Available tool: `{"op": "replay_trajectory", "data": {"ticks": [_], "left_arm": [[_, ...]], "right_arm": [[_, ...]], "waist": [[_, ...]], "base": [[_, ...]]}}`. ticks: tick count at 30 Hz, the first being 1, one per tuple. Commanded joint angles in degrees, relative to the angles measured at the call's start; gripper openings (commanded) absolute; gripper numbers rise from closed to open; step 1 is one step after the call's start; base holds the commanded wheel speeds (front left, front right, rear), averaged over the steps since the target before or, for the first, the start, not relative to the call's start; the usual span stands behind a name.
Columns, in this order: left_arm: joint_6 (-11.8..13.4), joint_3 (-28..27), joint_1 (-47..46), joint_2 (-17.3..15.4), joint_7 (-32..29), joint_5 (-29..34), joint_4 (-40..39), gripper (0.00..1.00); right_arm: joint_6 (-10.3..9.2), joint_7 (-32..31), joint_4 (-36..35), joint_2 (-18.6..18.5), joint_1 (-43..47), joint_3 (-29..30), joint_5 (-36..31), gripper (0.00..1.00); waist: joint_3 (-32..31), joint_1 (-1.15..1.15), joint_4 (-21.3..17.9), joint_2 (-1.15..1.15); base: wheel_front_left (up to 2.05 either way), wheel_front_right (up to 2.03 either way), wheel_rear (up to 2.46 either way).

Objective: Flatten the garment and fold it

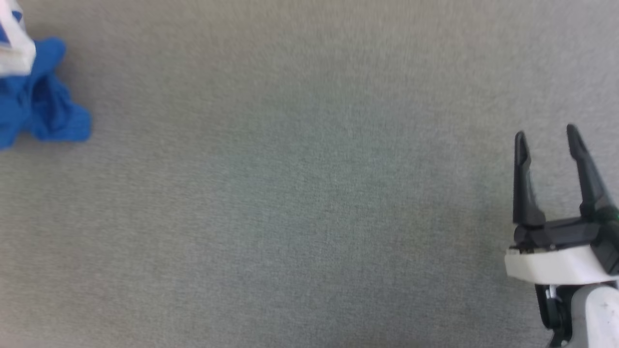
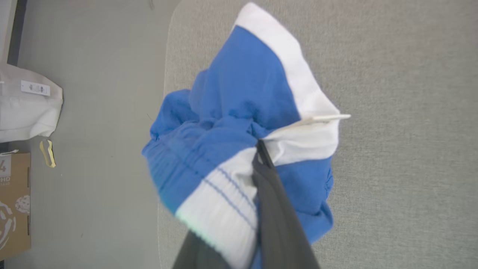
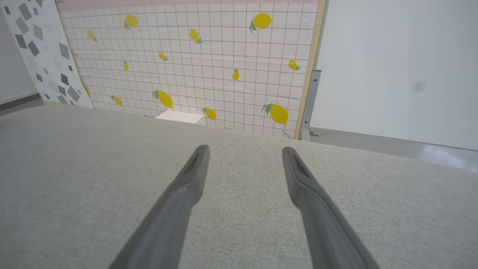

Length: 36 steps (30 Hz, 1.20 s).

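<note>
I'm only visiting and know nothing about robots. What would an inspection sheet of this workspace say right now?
Surface: pale grey fabric-covered tabletop, flat.
Job's things: bright blue shorts with white trim, crumpled in a bunch by the tabletop's edge, not flattened yet.
Clutter: nothing seen on the tabletop.
Grippers: left gripper pinched shut on the shorts at a white ribbed band; right gripper open, holding nothing, far from the shorts.
Cables: nothing seen.
Surroundings: lemon-print tiled panel and white wall beyond the table; on the grey floor, a white bag, a brown cardboard box and a yellow scrap.
</note>
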<state>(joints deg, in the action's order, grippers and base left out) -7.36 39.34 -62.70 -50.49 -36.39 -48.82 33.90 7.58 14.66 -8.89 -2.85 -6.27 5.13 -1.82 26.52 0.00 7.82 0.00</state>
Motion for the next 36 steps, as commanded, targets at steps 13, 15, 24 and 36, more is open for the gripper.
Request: {"op": "replay_trajectory", "data": {"ticks": [13, 15, 24, 36], "left_arm": [[-0.13, 11.57, -12.00, 3.17, -2.15, -0.20, -22.28, 0.00], [-0.13, 13.15, -13.44, 4.51, -2.12, -0.72, -24.23, 0.00], [-0.13, 20.62, -17.30, 12.68, 1.00, -3.13, -24.80, 0.00], [-0.13, 32.88, -7.08, 18.87, 10.01, -5.23, -21.14, 0.00]], "right_arm": [[-0.09, 0.34, 1.44, -0.03, 4.55, -0.73, 3.97, 1.00], [-0.09, 0.34, 1.52, -0.03, 4.78, -0.84, 4.24, 1.00], [-0.09, 0.34, 1.64, -0.03, 4.46, -1.87, 5.15, 1.00], [-0.09, 0.34, 1.00, -0.03, 4.28, -1.68, 5.46, 1.00]], "waist": [[-16.14, 0.00, -3.14, 0.00], [-16.55, 0.00, -4.94, 0.00], [-16.41, 0.00, -14.61, 0.00], [-13.76, 0.00, -20.41, 0.00]], "base": [[0.00, 0.00, 0.00], [0.00, 0.00, 0.00], [0.00, 0.00, 0.00], [0.00, 0.00, 0.00]]}}
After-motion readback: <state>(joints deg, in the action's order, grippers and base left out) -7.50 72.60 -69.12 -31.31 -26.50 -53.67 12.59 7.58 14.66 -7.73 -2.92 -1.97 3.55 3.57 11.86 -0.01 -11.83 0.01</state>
